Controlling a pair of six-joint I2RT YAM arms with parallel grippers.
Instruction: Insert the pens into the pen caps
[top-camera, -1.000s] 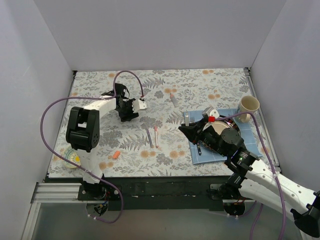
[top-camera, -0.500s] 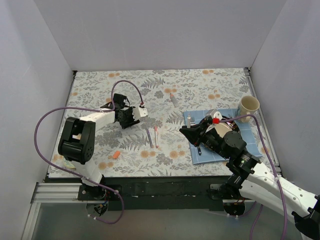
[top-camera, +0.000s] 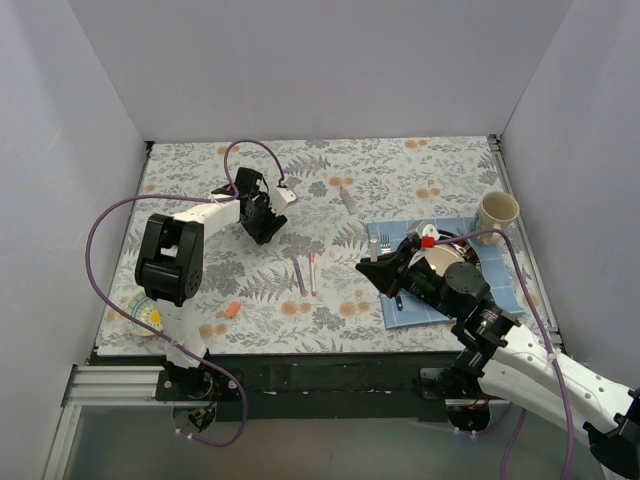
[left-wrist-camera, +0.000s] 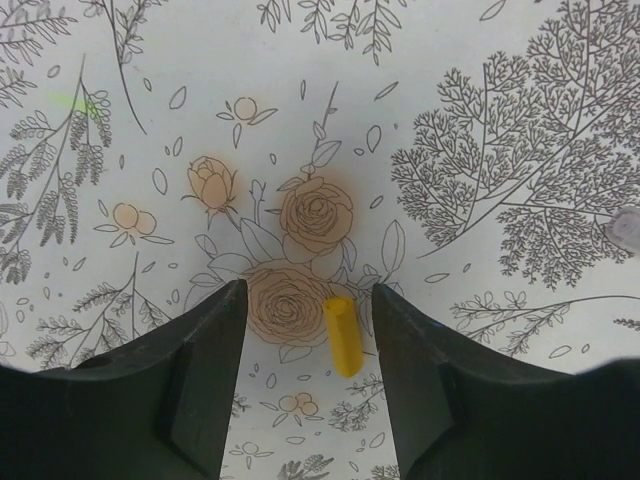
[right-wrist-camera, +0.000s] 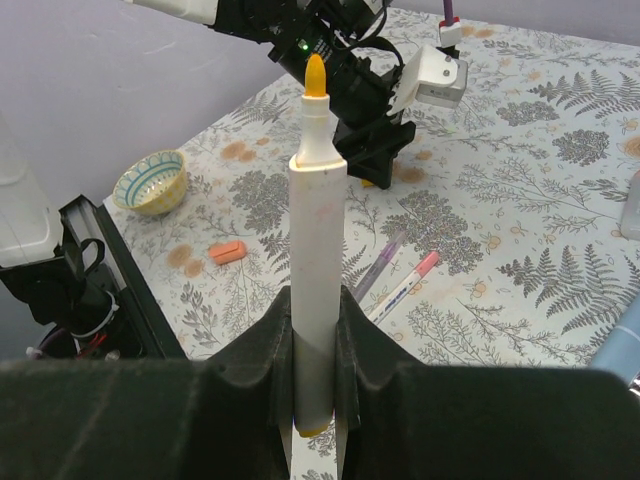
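Observation:
My right gripper (right-wrist-camera: 315, 300) is shut on a whitish pen (right-wrist-camera: 317, 250) with a yellow-orange tip and holds it upright above the table (top-camera: 400, 160); in the top view that gripper (top-camera: 385, 265) is beside the blue cloth. My left gripper (left-wrist-camera: 308, 300) is open and low over the table, with a small yellow cap (left-wrist-camera: 342, 335) lying between its fingers, nearer the right one. In the top view the left gripper (top-camera: 262, 215) hides that cap. A purple pen (top-camera: 298, 273) and a whitish pen with a pink end (top-camera: 312, 272) lie side by side mid-table. An orange cap (top-camera: 232, 310) lies front left.
A small greyish-purple tube (top-camera: 347, 197) lies further back. A blue cloth (top-camera: 395, 315) with a plate and dark cutlery is at the right, and a mug (top-camera: 497, 212) stands behind it. A patterned bowl (top-camera: 145, 315) sits at the front left corner. Walls enclose three sides.
My left gripper swung toward the front and then back again, ending slightly further back and right over the yellow cap. My right gripper kept hold of the pen and shifted only slightly.

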